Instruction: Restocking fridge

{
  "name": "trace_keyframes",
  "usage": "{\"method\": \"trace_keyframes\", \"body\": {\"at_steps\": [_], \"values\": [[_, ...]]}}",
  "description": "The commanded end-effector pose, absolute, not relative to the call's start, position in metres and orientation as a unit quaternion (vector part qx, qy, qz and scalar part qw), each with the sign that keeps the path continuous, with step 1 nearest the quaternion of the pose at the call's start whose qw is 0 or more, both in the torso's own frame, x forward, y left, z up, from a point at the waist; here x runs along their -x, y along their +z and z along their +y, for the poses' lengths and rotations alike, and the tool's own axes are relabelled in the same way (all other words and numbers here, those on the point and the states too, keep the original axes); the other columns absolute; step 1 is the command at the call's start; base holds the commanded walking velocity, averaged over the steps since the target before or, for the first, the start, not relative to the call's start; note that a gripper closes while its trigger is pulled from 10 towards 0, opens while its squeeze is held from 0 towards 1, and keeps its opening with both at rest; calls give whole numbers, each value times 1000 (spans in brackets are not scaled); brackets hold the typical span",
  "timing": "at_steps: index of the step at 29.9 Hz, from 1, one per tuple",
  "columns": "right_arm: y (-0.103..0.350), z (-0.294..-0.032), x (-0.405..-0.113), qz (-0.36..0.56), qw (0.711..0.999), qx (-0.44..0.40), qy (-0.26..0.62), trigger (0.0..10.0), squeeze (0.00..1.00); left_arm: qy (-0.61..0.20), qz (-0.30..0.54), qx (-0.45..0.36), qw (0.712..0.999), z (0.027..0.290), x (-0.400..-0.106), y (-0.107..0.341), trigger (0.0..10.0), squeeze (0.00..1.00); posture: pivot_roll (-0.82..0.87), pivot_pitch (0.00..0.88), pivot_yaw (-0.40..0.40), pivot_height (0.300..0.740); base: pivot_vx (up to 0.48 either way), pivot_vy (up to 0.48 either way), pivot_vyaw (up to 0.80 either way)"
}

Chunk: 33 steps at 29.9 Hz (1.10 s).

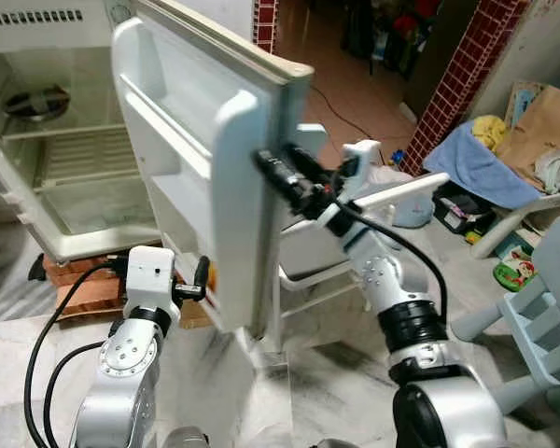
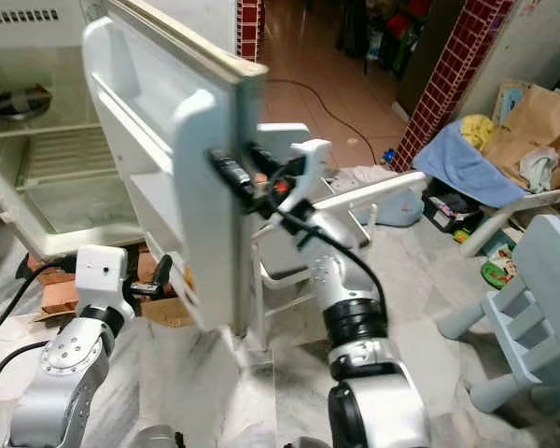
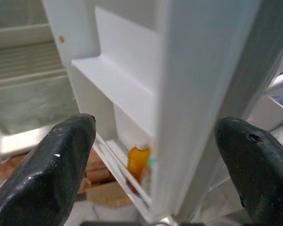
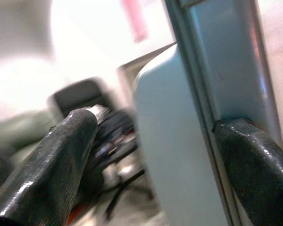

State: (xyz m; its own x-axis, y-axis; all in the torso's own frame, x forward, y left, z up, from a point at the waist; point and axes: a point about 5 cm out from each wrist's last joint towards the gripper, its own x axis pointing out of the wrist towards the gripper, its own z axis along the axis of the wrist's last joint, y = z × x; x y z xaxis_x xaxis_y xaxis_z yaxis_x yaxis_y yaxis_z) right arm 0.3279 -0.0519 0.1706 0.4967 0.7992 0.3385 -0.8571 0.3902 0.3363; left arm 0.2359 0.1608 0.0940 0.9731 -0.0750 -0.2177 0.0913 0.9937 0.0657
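The fridge (image 1: 65, 159) is standing at the far left with its door (image 1: 215, 177) swung wide open toward the robot, the door's free edge pointing at the camera. Inside the cabinet, wire shelves are showing, and a dark bowl-like thing (image 1: 35, 101) is sitting on the upper one.

The right gripper (image 1: 282, 170) is reaching up to the door's outer edge, its fingers spread apart, one finger (image 4: 254, 165) lying against the door's narrow edge and the other free in the air. It is not pinching anything.

The left gripper (image 1: 202, 276) is hovering low beside the inner side of the door, near its bottom rack. In the left wrist view its fingers (image 3: 61, 165) are standing wide apart and holding nothing. Beyond them an orange bottle (image 3: 138, 161) is standing upright in the lowest door rack.

To the right, a white plastic chair (image 1: 355, 243) is standing behind the door, a pale blue chair (image 1: 541, 308) is at the near right, and a blue cloth (image 1: 471, 163) is lying farther back.
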Motion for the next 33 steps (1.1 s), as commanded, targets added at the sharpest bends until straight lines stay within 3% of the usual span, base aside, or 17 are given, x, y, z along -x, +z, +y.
{"method": "trace_keyframes", "body": {"at_steps": [1, 2, 6, 13, 18, 25, 33], "values": [[165, -54, -325, -60, 838, -197, 505, 10000, 0, -41, 108, -44, 992, 161, -235, 97, 10000, 0, 212, 11, -77, 740, 0, 0, 0], [152, -63, -325, -48, 859, -168, 482, 10000, 0, -43, 108, -45, 992, 159, -235, 97, 10000, 0, 205, 12, -75, 740, 0, 0, 0], [138, -77, -324, -31, 883, -153, 443, 10000, 0, -46, 108, -46, 992, 158, -236, 99, 10000, 0, 198, 13, -73, 740, 0, 0, 0], [108, -92, -292, 13, 906, -151, 395, 10000, 0, -54, 112, -44, 991, 155, -237, 98, 10000, 0, 179, 10, -74, 740, 0, 0, 0], [99, -110, -292, 6, 962, -121, 244, 10000, 0, -53, 116, -51, 991, 155, -236, 96, 10000, 0, 175, 0, -74, 740, 0, 148, 0], [91, -123, -295, 31, 980, -115, 160, 10000, 0, -45, 106, -55, 992, 156, -241, 100, 10000, 0, 173, 0, -73, 740, 0, 480, 0], [88, -130, -297, 42, 985, -113, 121, 10000, 0, -58, 82, -90, 991, 156, -245, 106, 10000, 0, 164, 0, -58, 740, 0, 475, 0]]}}
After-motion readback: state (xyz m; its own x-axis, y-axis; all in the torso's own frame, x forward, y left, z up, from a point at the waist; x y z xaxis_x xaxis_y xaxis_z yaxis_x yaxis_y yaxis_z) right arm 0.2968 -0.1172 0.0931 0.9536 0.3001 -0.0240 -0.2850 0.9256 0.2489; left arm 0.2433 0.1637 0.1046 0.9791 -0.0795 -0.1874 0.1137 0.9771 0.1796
